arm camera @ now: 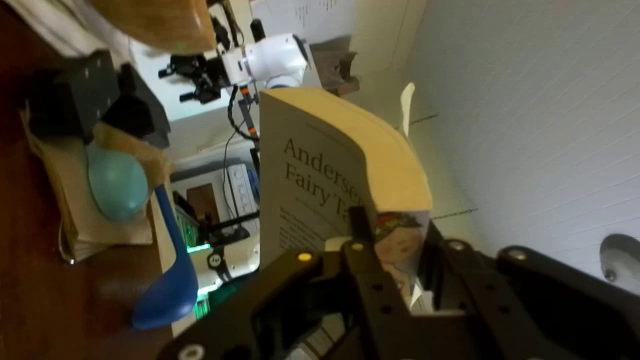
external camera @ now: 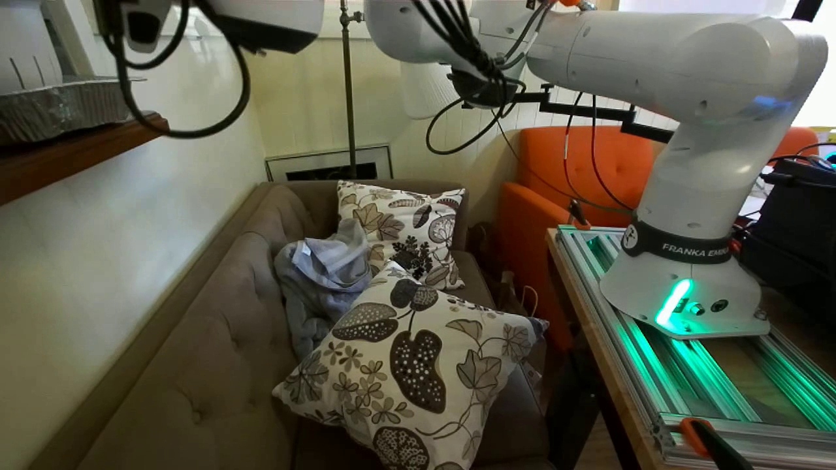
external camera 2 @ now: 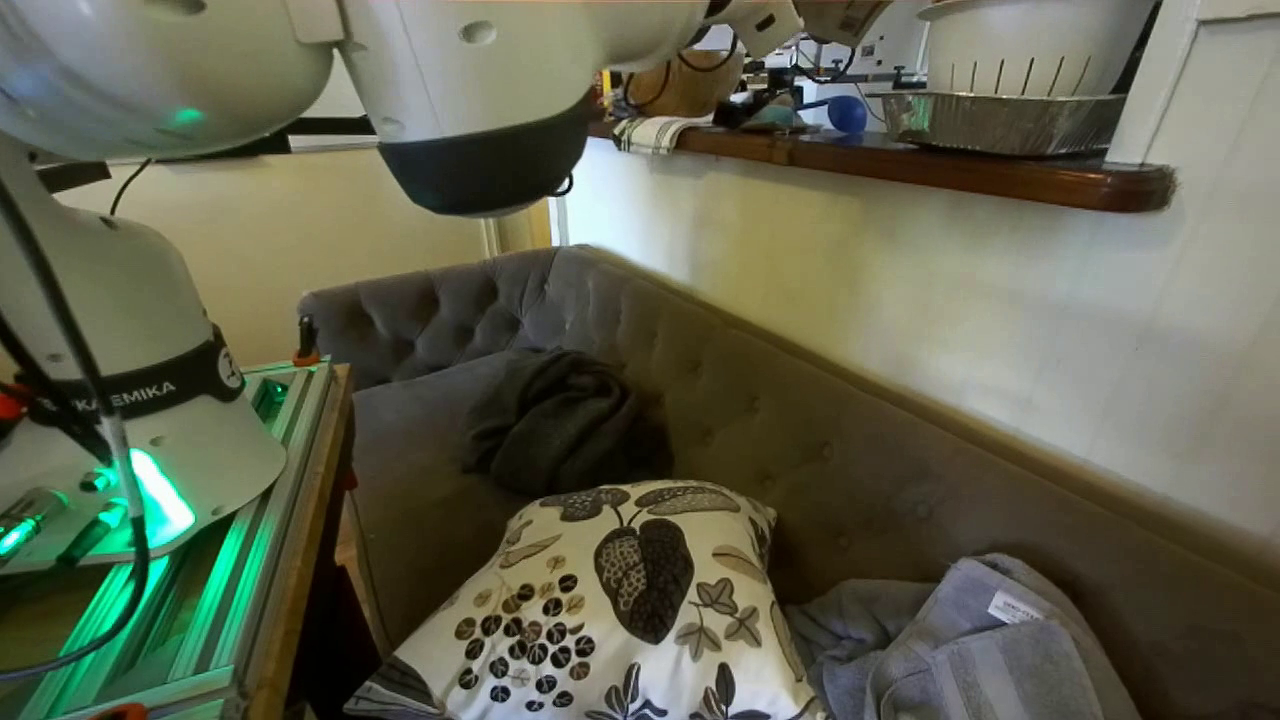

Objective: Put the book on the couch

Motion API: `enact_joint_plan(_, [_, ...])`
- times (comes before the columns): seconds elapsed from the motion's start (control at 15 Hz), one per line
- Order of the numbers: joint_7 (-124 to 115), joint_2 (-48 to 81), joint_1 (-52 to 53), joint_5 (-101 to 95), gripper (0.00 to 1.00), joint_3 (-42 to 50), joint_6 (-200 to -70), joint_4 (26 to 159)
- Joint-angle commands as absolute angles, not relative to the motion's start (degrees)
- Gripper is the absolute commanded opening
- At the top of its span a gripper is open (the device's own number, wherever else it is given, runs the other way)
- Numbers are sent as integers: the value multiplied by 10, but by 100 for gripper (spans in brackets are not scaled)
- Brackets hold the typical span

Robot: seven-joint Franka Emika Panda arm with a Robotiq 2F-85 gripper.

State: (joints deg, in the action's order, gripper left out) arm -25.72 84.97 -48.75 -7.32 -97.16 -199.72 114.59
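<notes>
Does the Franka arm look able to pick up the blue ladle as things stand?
Probably not: the gripper is closed on the book, leaving no free grip for the blue ladle.

The couch (external camera: 222,339) is taupe; the pillows (external camera: 411,365), cream with brown leaves; the armchair (external camera: 617,150), orange; the book (arm camera: 335,175), grey and yellow.

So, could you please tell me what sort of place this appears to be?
Probably a robot lab furnished like a living room, though I can't be certain: there is a tufted couch, an orange armchair and, in the wrist view, a second robot arm.
</notes>
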Motion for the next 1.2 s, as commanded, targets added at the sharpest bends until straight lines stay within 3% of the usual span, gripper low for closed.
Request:
enact_joint_plan(0.0, [-316,856,-579,-48,6,-1012,-1940,1265])
enact_joint_plan(0.27, [-421,850,-667,-24,6,-1048,-1873,1350])
enact_joint_plan(0.53, [-400,845,-808,124,6,-1074,-1796,1451])
enact_joint_plan(0.93, [-388,802,-1026,187,6,-1065,-1871,1628])
enact_joint_plan(1.13, [-364,753,-1056,171,6,-1018,-1874,1602])
